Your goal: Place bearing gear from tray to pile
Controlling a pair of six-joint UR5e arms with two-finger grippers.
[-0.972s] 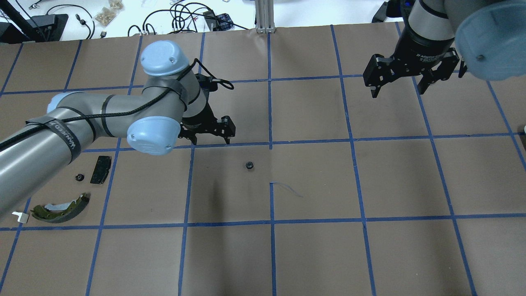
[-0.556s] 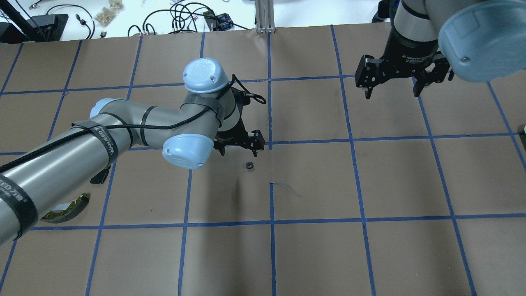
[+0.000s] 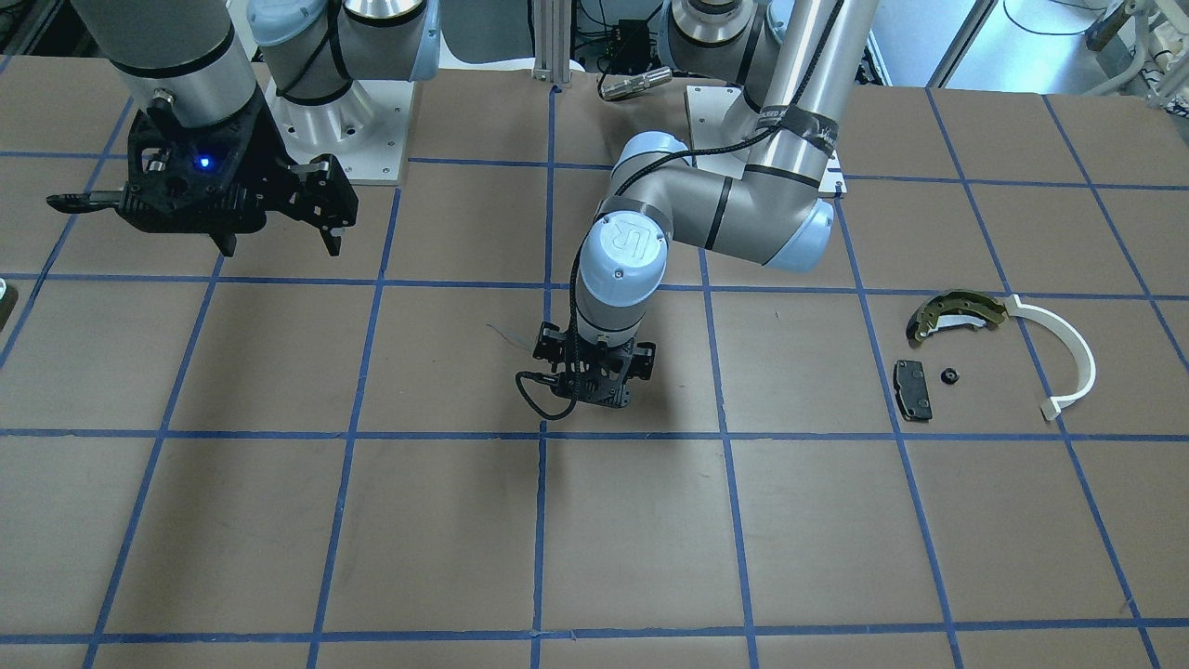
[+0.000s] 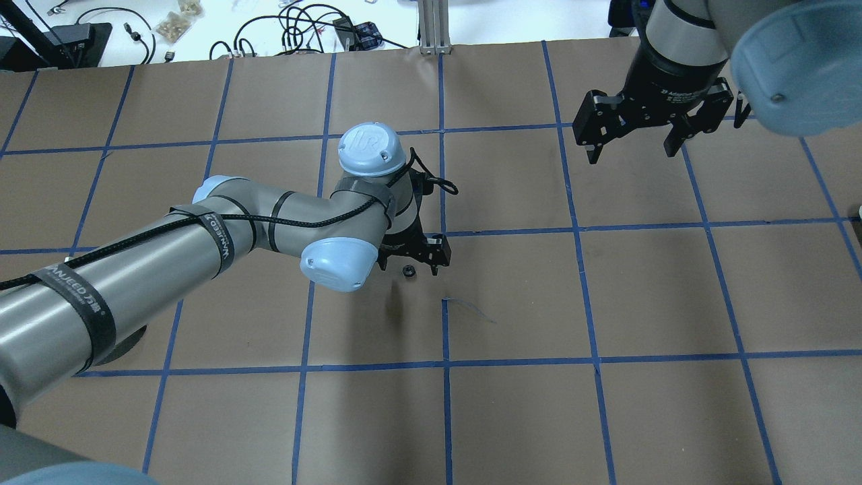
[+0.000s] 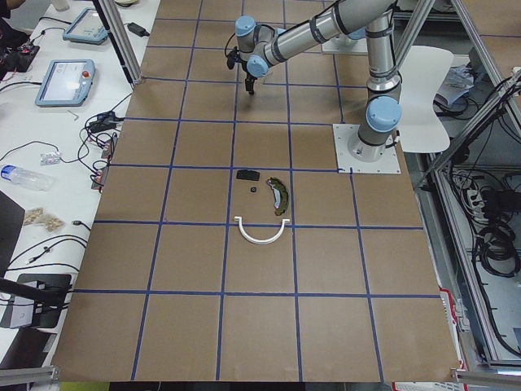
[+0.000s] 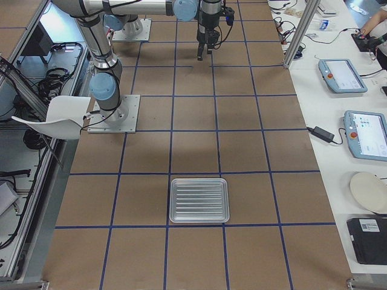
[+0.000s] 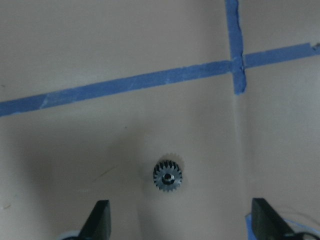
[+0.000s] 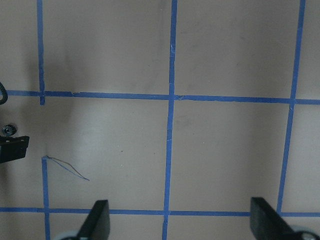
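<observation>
Gear (image 4: 407,271) under the spread left gripper (image 4: 410,263).
Overhead: gear lies mid-worktop; right gripper (image 4: 632,153), also released, hangs toward the right edge. Left wrist: gear flat, touching neither of the 2 fingers (image 7: 101,220). Front: pile (image 3: 955,309) near the left edge.

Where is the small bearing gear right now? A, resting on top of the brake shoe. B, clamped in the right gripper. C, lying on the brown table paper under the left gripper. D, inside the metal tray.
C: the left wrist view shows the bearing gear lying flat on the brown paper, untouched, with the left gripper open above it.
</observation>
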